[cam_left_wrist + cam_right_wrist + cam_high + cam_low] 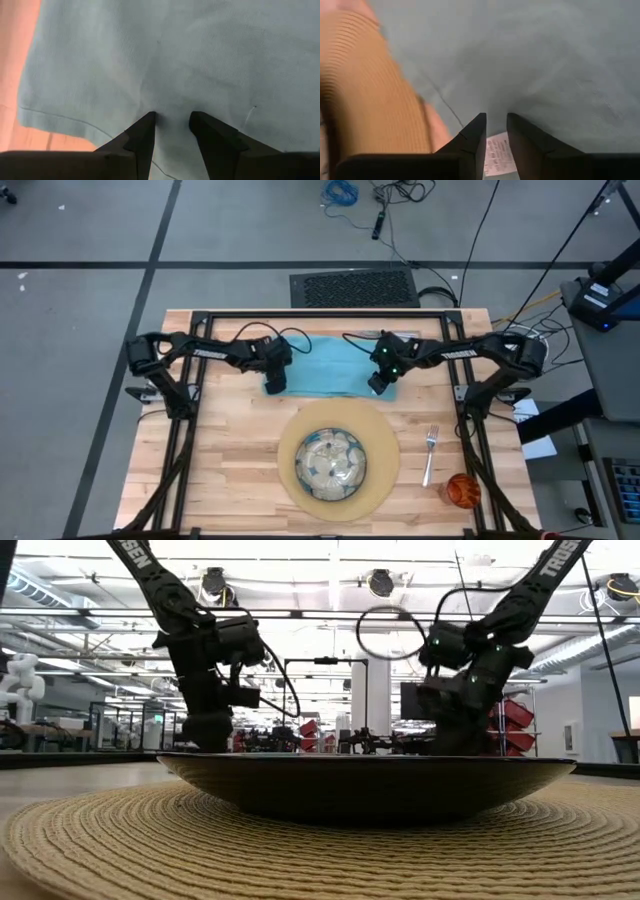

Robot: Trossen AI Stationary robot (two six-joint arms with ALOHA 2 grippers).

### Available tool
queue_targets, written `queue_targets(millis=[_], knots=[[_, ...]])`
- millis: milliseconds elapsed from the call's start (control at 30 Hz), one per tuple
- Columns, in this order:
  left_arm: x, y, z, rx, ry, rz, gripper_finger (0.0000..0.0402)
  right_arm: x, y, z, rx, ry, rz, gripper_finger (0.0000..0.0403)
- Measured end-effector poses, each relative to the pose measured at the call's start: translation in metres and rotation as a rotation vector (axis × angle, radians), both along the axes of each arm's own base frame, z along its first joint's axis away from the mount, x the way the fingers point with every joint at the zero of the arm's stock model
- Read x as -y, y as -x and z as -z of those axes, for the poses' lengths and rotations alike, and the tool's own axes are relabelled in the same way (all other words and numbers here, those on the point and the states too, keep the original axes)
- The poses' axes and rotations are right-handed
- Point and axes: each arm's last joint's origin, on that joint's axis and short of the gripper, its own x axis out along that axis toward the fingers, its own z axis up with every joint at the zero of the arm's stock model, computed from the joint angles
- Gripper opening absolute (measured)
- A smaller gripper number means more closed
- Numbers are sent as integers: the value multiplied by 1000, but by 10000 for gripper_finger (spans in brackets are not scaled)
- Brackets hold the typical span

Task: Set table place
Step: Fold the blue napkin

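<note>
On the wooden table [230,470], both grippers, left [171,119] and right [496,120], press narrowly parted fingers onto the teal napkin [325,366]; grip unclear.

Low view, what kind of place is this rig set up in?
Probably a large robotics lab or workshop: an open hall with exposed ceiling ducts, red parts bins on shelving in back, and, from above, loose cables on a grey taped floor beyond the table.
</note>
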Motion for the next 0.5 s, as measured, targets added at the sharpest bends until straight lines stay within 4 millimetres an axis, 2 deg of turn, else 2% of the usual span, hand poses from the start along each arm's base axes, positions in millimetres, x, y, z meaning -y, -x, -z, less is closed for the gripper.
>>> queue_targets(millis=[300,500], knots=[[5,4,0,-23,46,-61,127,22,-2,12,59,-5,35,67],[21,4,2,-61,89,-100,127,47,-6,14,52,-1,57,67]])
